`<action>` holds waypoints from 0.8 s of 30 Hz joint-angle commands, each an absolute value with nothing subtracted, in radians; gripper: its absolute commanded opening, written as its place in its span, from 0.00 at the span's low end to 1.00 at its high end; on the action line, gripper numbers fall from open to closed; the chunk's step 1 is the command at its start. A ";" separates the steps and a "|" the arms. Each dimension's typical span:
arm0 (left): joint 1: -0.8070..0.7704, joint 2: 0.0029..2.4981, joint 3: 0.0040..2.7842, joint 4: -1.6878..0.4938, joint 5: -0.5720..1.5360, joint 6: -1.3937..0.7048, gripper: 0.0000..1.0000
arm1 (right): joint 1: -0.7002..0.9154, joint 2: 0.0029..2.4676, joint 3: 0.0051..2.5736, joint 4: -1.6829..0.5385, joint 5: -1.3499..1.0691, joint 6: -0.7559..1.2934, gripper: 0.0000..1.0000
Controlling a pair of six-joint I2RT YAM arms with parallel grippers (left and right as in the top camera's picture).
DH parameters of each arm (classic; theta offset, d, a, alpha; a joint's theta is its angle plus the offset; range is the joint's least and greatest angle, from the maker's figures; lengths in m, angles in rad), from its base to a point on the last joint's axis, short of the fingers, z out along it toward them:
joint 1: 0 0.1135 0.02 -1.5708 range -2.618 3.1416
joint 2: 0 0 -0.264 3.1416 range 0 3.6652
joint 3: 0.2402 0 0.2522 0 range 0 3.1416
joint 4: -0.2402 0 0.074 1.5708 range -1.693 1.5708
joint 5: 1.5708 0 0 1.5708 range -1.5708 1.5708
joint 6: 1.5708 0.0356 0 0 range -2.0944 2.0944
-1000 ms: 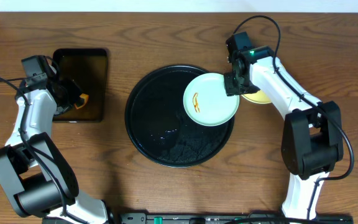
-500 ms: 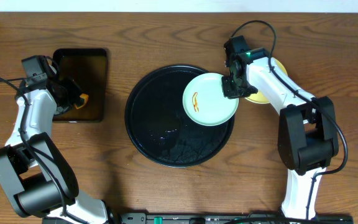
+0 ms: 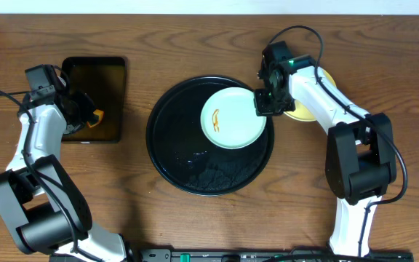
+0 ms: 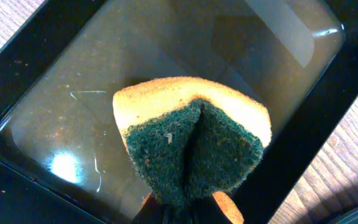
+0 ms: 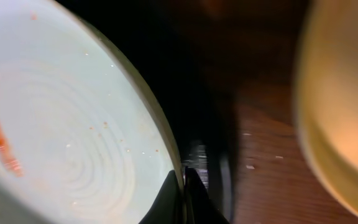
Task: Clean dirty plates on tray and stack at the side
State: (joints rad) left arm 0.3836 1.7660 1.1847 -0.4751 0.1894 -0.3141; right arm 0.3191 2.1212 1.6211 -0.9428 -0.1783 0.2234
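Observation:
A pale mint-blue plate [image 3: 233, 118] with an orange-brown smear lies on the right part of the round black tray [image 3: 184, 160]. My right gripper [image 3: 262, 104] is shut on its right rim. The right wrist view shows the two fingers pinching the rim of the plate [image 5: 73, 137], my right gripper [image 5: 183, 178] standing just above the tray's edge [image 5: 217, 168]. A pale yellow plate [image 3: 302, 114] sits on the table just right of the tray, partly under the right arm, and it is blurred in the right wrist view [image 5: 344, 118]. My left gripper [image 3: 87, 116] is shut on a sponge [image 4: 191, 143].
A rectangular black tray [image 3: 93, 76] holding shallow liquid stands at the left. The left gripper [image 4: 190, 210] holds the folded green-and-yellow sponge over the tray's liquid [image 4: 73, 81]. Bare wooden table surrounds both trays.
The right gripper closed on the mint-blue plate's rim and shifted it left, farther onto the round tray. The left arm stayed still with the sponge.

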 commanded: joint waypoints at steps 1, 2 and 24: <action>0.384 1.760 1.182 -0.481 0.199 -0.315 0.08 | 0.340 2.086 1.652 -0.936 -0.305 0.233 0.01; 0.384 1.760 1.182 -0.481 0.199 -0.315 0.08 | 0.348 2.086 1.652 -0.935 -0.303 0.248 0.01; 0.372 1.629 1.182 -0.440 0.461 -0.281 0.07 | 0.505 2.208 1.621 -0.857 -0.087 0.421 0.01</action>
State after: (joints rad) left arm 0.3759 1.7203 1.1839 -0.4503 0.3855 -0.3008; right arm 0.4950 2.1723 1.6253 -0.8528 -0.1356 0.3840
